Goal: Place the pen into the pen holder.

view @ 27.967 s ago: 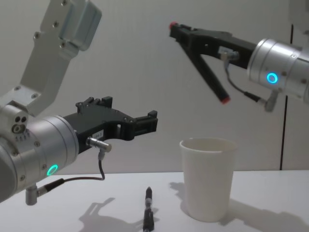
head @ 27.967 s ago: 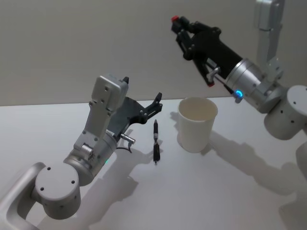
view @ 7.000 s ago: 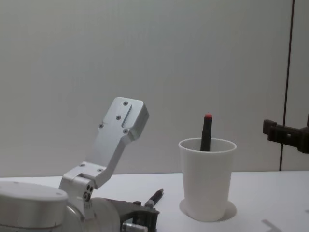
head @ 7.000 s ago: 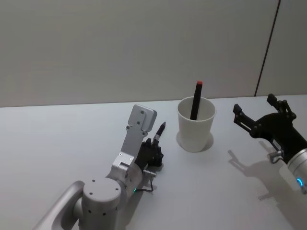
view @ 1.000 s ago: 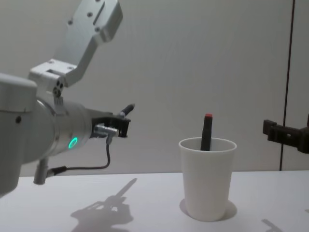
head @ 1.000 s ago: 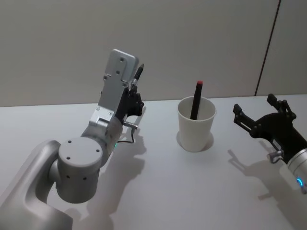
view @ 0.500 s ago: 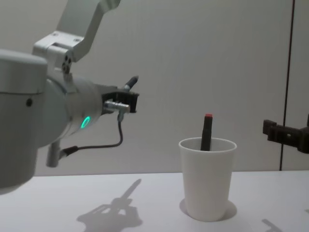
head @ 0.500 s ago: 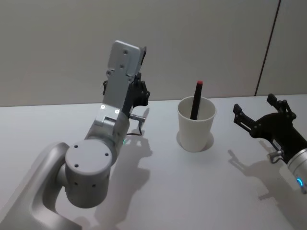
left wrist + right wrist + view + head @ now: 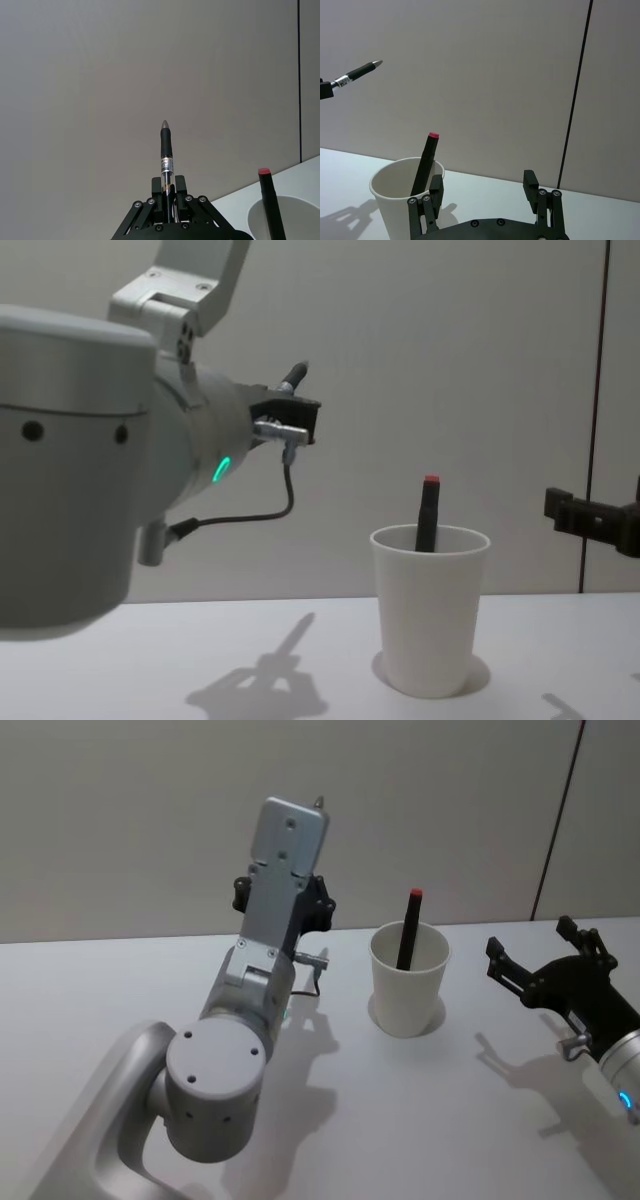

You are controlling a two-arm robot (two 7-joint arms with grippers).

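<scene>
Nearest, the grey left arm point(image 9: 215, 1090) rises from the white table point(image 9: 450, 1120) and carries the left gripper point(image 9: 169, 189) high above the tabletop, left of the white paper cup point(image 9: 432, 620) and well apart from it. Its jaws are pinched on the pen point(image 9: 165, 145), which has a clear barrel, black grip and metal tip. The pen sticks out past the fingers, angled up toward the wall. On the right, the right gripper point(image 9: 483, 186) hangs low over the table, apart from the cup, jaws spread wide and holding nothing. Between the two arms the cup stands upright. Inside it a black marker point(image 9: 428, 512) with a red end leans on the rim, its top above the lip, taking up part of the opening. Behind runs a plain grey wall point(image 9: 150, 820) with a dark vertical seam point(image 9: 558, 820) at far right.
</scene>
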